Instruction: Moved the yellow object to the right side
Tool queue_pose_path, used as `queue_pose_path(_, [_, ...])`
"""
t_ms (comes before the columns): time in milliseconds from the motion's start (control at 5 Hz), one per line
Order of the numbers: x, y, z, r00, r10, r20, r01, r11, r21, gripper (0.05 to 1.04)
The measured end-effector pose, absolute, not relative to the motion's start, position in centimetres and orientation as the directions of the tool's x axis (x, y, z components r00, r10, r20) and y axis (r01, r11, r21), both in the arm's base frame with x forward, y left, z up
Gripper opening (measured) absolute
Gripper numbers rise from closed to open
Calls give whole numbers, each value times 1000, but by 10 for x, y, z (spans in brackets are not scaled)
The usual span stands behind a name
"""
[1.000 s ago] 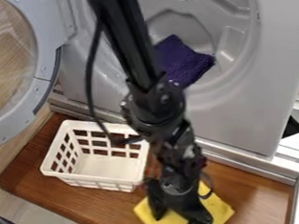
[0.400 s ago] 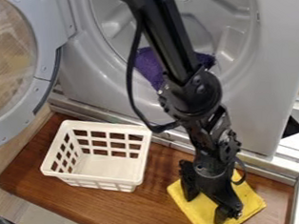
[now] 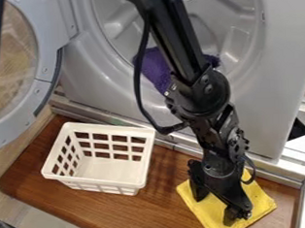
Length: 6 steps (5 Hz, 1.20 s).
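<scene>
While I have the black two-finger gripper [image 3: 216, 209] down at the flat yellow cloth [image 3: 260, 204], I see its fingers standing apart. The cloth lies on the brown wooden board [image 3: 122, 207], to the right of the white plastic basket [image 3: 109, 169] in my view; purple fabric [image 3: 155, 69] sits inside the grey drum [image 3: 117, 28].

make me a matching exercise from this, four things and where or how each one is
1. yellow cloth
2. purple cloth
3. white basket
4. machine door

a. partly inside the round opening
b. swung open at the view's left
c. on the wood, left of the gripper in the view
d. laid out beneath the gripper

Pairs: 1-d, 2-a, 3-c, 4-b
</scene>
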State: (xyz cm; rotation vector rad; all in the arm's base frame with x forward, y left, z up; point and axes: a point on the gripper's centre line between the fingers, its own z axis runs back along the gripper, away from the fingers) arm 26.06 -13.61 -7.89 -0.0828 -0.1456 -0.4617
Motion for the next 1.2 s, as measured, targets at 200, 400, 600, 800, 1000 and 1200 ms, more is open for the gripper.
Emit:
queue_pose_path(200, [262, -129, -76, 868, -478, 134, 490, 868, -80, 999])
queue_pose_path(400, [259, -122, -74, 849, -522, 78, 527, 846, -75, 999])
queue_pose_path(600, [265, -114, -67, 846, -530, 54, 533, 842, -86, 999])
queue_pose_path(800, [269, -115, -50, 827, -558, 73, 562, 824, -72, 999])
queue_pose_path(1000, [271, -117, -37, 815, -573, 89, 578, 814, -58, 999])
queue_pose_path(1200, [268, -119, -15, 801, -585, 125, 593, 805, -34, 999])
